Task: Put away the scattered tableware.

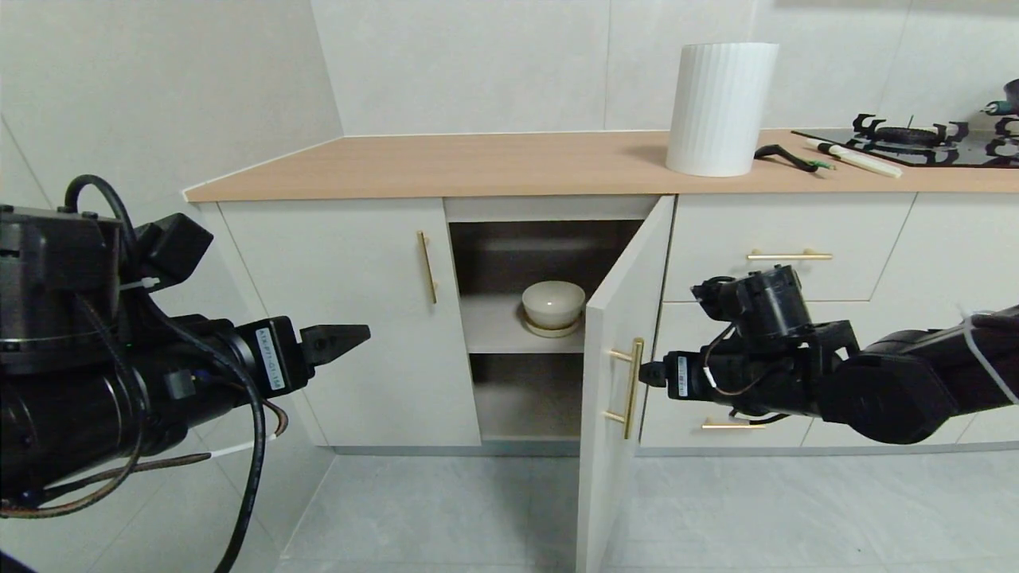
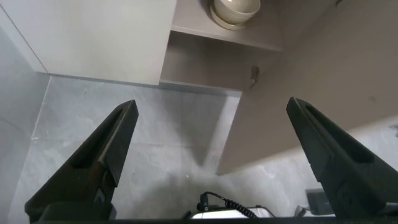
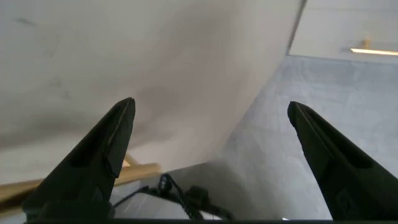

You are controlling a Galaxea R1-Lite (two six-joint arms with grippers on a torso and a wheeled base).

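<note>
Glossy ceramic bowl (image 1: 552,302); matt wood-look countertop (image 1: 493,163); brass-toned metal handle (image 1: 631,387).

Head camera facing open cupboard (image 1: 525,255), left wrist camera sharing its bowl (image 2: 236,7), right wrist camera close against door (image 3: 124,56).

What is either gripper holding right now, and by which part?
Nothing is held. The left gripper hangs open, empty; the right gripper is open by the door handle, not closed on it.
</note>
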